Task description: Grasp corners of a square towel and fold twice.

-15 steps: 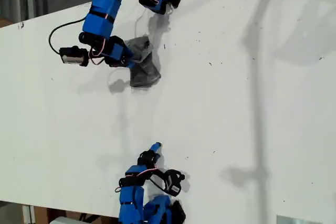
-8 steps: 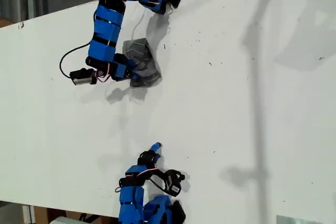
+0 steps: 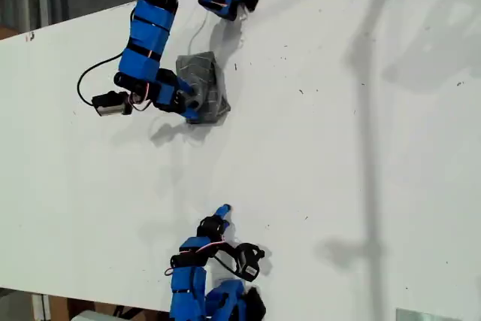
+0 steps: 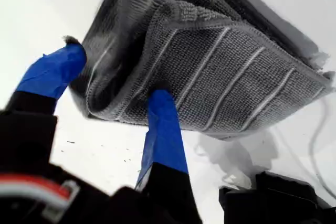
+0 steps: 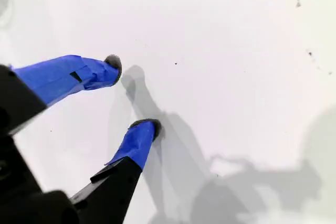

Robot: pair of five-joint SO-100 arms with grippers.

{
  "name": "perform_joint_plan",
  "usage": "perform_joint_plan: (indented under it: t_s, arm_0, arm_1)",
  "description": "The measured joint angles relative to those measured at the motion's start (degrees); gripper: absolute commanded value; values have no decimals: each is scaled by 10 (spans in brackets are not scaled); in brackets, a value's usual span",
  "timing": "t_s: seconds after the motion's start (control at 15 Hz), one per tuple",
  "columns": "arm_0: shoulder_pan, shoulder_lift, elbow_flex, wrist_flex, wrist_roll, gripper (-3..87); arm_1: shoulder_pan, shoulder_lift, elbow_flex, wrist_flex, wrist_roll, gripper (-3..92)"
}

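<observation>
The towel (image 3: 204, 80) lies bunched in folded layers near the top of the exterior view, dark grey with pale stripes. In the first wrist view the towel (image 4: 226, 72) shows a thick rolled edge lifted off the table, with a shadow under it. My first gripper (image 4: 113, 74) has its blue fingers (image 4: 164, 129) on either side of that rolled edge, closed on the fabric; in the exterior view it (image 3: 194, 107) sits at the towel's lower-left edge. The towel's corners cannot be told apart. My second gripper (image 5: 131, 95) is open over bare table, near the exterior view's bottom (image 3: 224, 209).
The white table (image 3: 338, 148) carries small dark specks. A thin white cable (image 4: 315, 140) runs on the table beyond the towel. Both arm bases stand at the table's edges, at the exterior view's top and bottom.
The first arm's wrist swung down towards the exterior view's bottom, then slightly back. The towel in its jaws settled into a more compact folded shape. The second arm stayed still.
</observation>
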Motion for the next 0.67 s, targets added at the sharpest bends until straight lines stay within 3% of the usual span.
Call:
perform_joint_plan:
  t_s: [0.2,0.4,0.67]
  arm_0:
    - [0,0,0,0,0,192]
    - [0,0,0,0,0,192]
    - [0,0,0,0,0,192]
  arm_1:
    - [8,69,-4,36,-13,285]
    - [33,123,-3,51,-14,215]
    - [53,142,165,-41,-1,208]
